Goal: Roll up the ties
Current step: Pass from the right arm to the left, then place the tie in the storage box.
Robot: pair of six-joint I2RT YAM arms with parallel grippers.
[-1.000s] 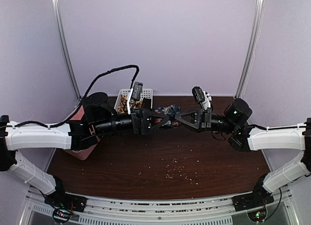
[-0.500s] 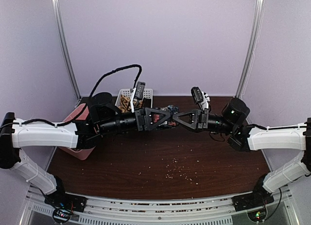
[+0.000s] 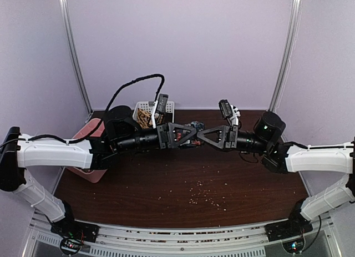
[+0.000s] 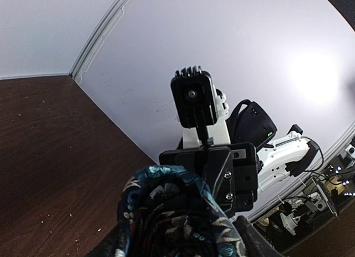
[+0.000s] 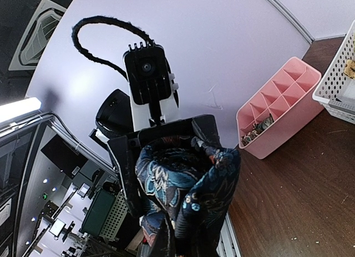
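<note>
The dark floral tie (image 3: 194, 126) is a loose roll held above the table between my two grippers, which meet tip to tip at mid-table. My left gripper (image 3: 187, 136) is closing on the roll, which fills the bottom of the left wrist view (image 4: 169, 212). My right gripper (image 3: 204, 136) grips the same tie from the other side; its folds fill the right wrist view (image 5: 186, 185). A tan patterned tie (image 3: 145, 115) lies in the white basket (image 3: 168, 105). A rolled patterned tie (image 5: 256, 130) sits in the pink tray (image 5: 288, 96). The plain brown tie is out of view.
The white basket stands at the back of the table, the pink tray (image 3: 93, 125) at the back left under my left arm. Small crumbs (image 3: 202, 195) are scattered over the brown tabletop (image 3: 166, 185). The grey back wall is close behind.
My left arm has reached further right and both grippers have closed in on each other. The floral tie shows less between them than before.
</note>
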